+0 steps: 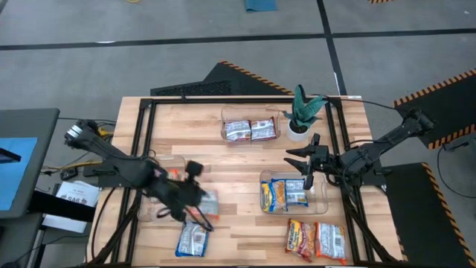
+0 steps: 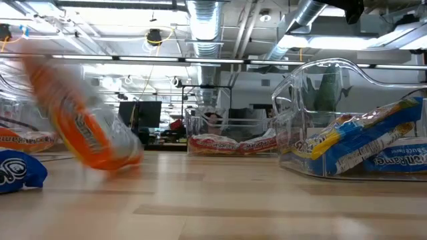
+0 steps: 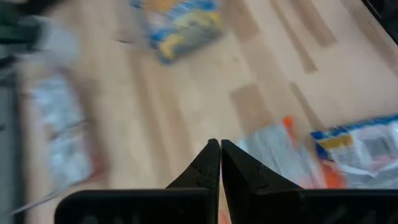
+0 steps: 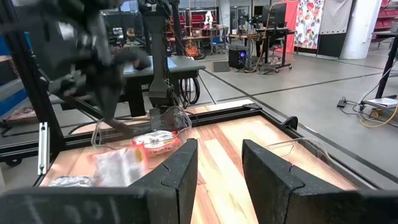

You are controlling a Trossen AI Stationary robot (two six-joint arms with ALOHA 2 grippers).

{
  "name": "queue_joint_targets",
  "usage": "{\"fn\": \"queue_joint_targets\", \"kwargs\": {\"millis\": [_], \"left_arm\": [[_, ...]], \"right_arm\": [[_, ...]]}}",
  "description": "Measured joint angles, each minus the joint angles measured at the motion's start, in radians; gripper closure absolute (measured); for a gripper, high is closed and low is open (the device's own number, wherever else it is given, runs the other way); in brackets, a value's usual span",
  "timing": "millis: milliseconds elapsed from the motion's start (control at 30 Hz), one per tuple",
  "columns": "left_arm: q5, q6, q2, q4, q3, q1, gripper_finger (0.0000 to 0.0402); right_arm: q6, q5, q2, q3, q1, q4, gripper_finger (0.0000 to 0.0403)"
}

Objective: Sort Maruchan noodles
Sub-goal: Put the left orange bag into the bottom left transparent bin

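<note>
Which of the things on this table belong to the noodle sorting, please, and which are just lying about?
Job:
blue packets in the near clear bin
whitish-red packets in the far bin
red packets
loose blue packet
orange packet

Lying about:
potted plant

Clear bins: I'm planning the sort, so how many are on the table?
3. One far bin beside the plant, one right bin under the right gripper, one left bin partly hidden by the left arm; more may be hidden.

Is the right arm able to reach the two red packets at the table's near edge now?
Probably yes: the right gripper is open and empty, and the red packets lie uncovered on bare table, outside any bin.
</note>
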Motion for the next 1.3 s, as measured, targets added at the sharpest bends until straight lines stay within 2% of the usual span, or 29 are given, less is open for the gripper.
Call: {"fn": "queue_joint_targets", "kwargs": {"millis": [200, 333, 500, 600, 733, 900, 1000, 1133, 1300], "left_arm": [[-0.183, -0.095, -0.153, -0.110, 0.006, -0.036, 0.0401], [-0.130, -0.123, -0.160, -0.118, -0.041, -0.006, 0.0401], [-0.045, -0.044, -0.039, 0.020, -0.107, 0.047, 0.0392], [0.028, -0.037, 0.065, 0.109, -0.106, 0.078, 0.0361], [0.116, -0.049, 0.202, 0.119, -0.067, 0.103, 0.0291], [0.155, -0.132, 0.341, 0.091, -0.041, 0.108, 0.0198], [0.151, -0.192, 0.408, 0.047, -0.041, 0.104, 0.0159], [0.140, -0.257, 0.455, 0.024, -0.041, 0.102, 0.0130], [0.145, -0.327, 0.473, 0.015, -0.041, 0.100, 0.0125]], "right_arm": [[0.000, 0.000, 0.000, 0.000, 0.000, 0.000, 0.0251], [0.002, 0.000, 0.000, 0.000, -0.001, 0.000, 0.0251], [0.002, 0.000, 0.000, 0.000, -0.001, 0.001, 0.0251], [0.002, 0.000, 0.000, 0.000, -0.001, 0.001, 0.0251], [0.002, 0.000, 0.000, 0.000, -0.001, 0.001, 0.0251], [0.000, 0.000, 0.000, 0.000, -0.001, -0.004, 0.0251], [0.000, 0.000, 0.000, 0.000, -0.001, -0.016, 0.0251], [0.000, 0.000, 0.000, 0.000, -0.001, -0.021, 0.0251], [0.002, 0.000, 0.000, 0.000, -0.001, -0.021, 0.0251]]}}
